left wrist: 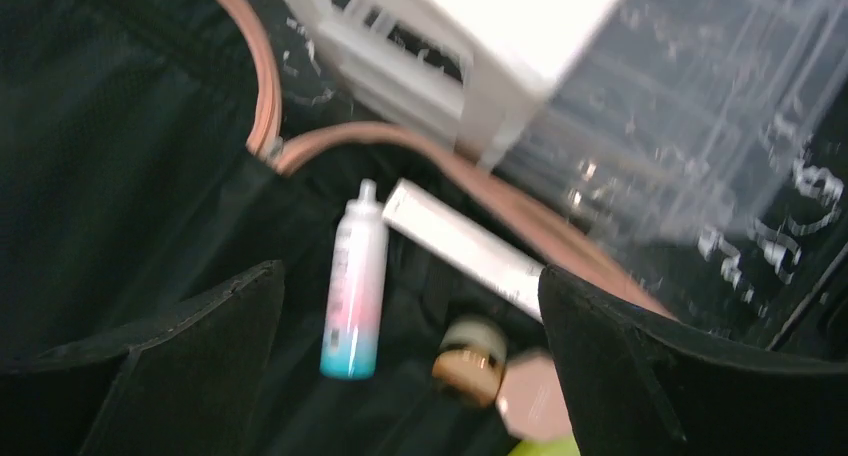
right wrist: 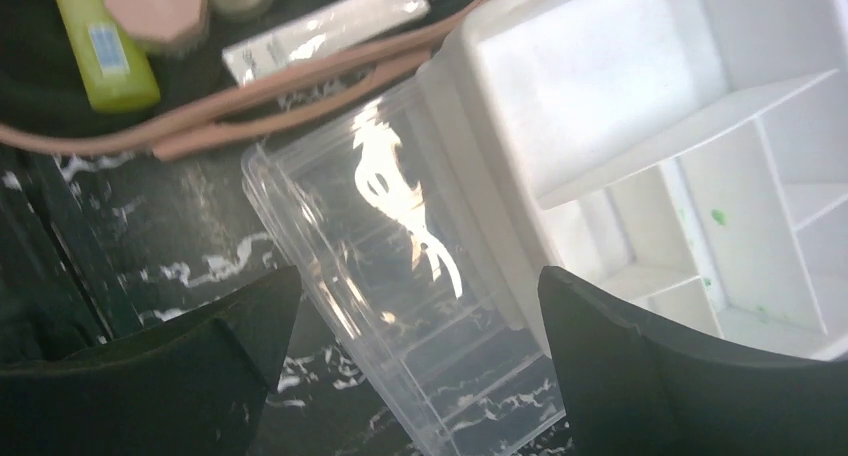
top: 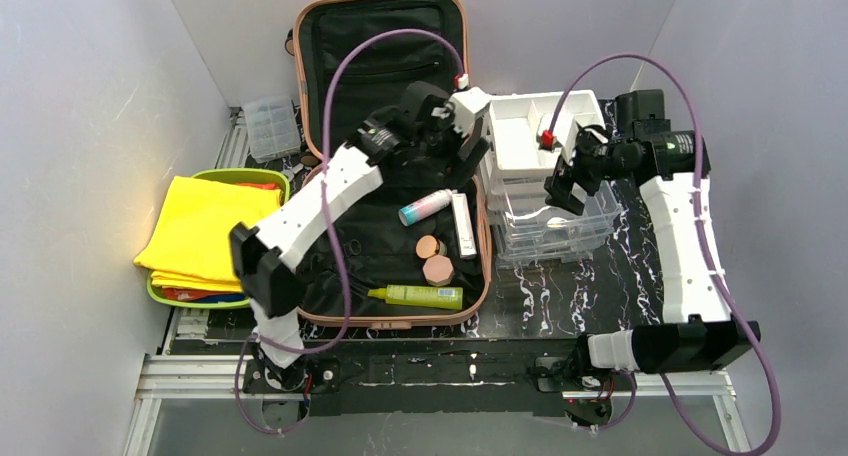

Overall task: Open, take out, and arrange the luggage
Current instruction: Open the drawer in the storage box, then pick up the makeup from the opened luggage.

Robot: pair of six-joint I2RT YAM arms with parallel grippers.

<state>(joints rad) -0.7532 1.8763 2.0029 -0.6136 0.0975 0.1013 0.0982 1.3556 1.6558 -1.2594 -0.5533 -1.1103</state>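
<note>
A white drawer organizer sits on clear plastic drawers right of centre, just beside the open salmon-pink luggage at upper middle. Inside lie a spray bottle, a white tube and a lime-green bottle. The left claw hangs spread above them. The right claw, also spread, hovers over the clear drawers, with the luggage to its left.

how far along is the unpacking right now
Done: the luggage lies open. In hand: nothing; the left gripper hangs open over its contents, the right gripper open over the clear drawers. Left: spray bottle, white tube, two compacts and green bottle lie in the case.
</note>
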